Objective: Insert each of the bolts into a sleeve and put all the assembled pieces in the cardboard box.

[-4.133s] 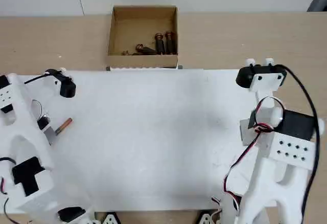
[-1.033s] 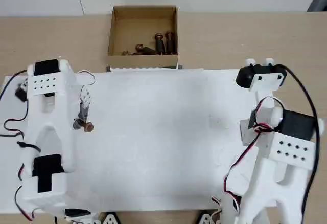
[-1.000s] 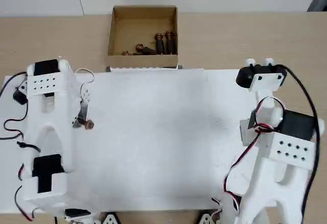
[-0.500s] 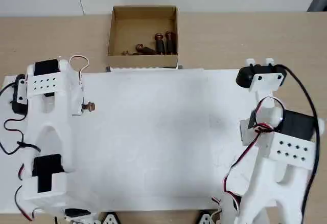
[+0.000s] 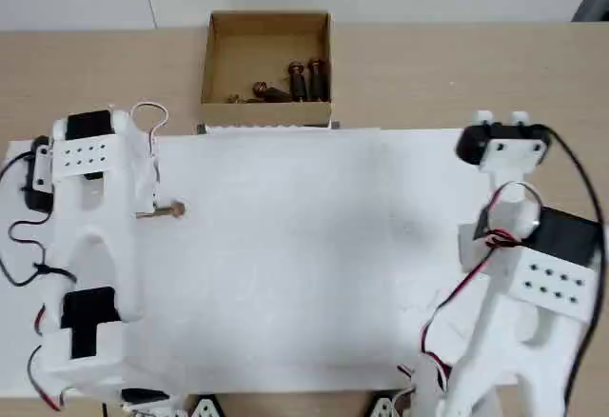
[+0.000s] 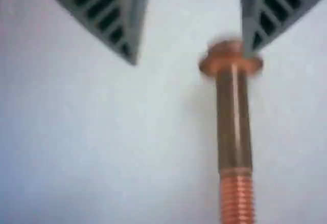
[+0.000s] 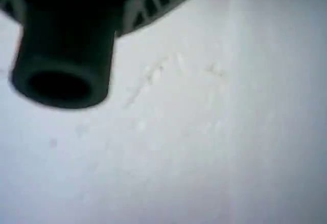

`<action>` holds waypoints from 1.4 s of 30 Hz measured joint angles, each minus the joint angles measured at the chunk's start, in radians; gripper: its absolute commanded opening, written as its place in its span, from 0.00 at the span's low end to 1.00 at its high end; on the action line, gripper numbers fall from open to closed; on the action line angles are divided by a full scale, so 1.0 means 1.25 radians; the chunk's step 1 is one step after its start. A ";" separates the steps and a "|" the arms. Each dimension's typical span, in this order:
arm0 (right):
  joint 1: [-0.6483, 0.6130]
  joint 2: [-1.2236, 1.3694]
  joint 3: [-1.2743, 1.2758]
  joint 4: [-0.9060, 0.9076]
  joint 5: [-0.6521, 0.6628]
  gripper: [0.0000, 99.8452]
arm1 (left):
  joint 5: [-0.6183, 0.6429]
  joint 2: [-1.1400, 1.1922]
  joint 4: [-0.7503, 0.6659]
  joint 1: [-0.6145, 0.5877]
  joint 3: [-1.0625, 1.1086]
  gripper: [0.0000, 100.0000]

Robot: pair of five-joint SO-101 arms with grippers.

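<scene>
Right, my left hand [image 6: 193, 50] stands wide over the mat [image 5: 304, 265]. The bolt [image 6: 234, 132] lies flat on the mat's left side, its head touching one fingertip [image 6: 253, 37], not clasped. My right hand [image 7: 102, 9] grips a black sleeve [image 7: 64, 65] above the mat's right side. The box [image 5: 269, 15] sits on the tabletop [image 5: 428, 65] just past the mat's far edge, with assembled pieces [image 5: 295, 82] inside.

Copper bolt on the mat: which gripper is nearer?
Left. The left gripper is open at the head of the bolt; the right gripper, holding a black sleeve, is far across the white mat.
</scene>
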 measured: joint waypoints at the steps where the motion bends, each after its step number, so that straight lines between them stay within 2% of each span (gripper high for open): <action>1: 0.012 0.000 0.000 0.000 0.002 0.00 | 0.000 0.000 0.000 0.000 0.000 0.22; 9: 0.066 -0.002 0.000 0.000 0.049 0.00 | -0.005 0.000 0.000 0.001 0.000 0.22; 13: 0.068 -0.044 0.001 0.000 0.049 0.00 | -0.119 0.000 0.002 0.001 0.000 0.22; 20: 0.068 -0.096 0.016 0.000 0.049 0.00 | -0.511 0.000 0.009 0.001 0.000 0.22; 29: 0.068 -0.137 0.070 0.000 0.049 0.00 | -0.988 0.025 0.124 -0.015 0.000 0.22; 36: 0.068 -0.147 0.093 0.000 0.049 0.00 | -1.441 0.072 0.140 -0.099 -0.044 0.11; 42: 0.068 -0.147 0.093 0.000 0.049 0.00 | -1.714 0.072 0.137 -0.101 -0.106 0.10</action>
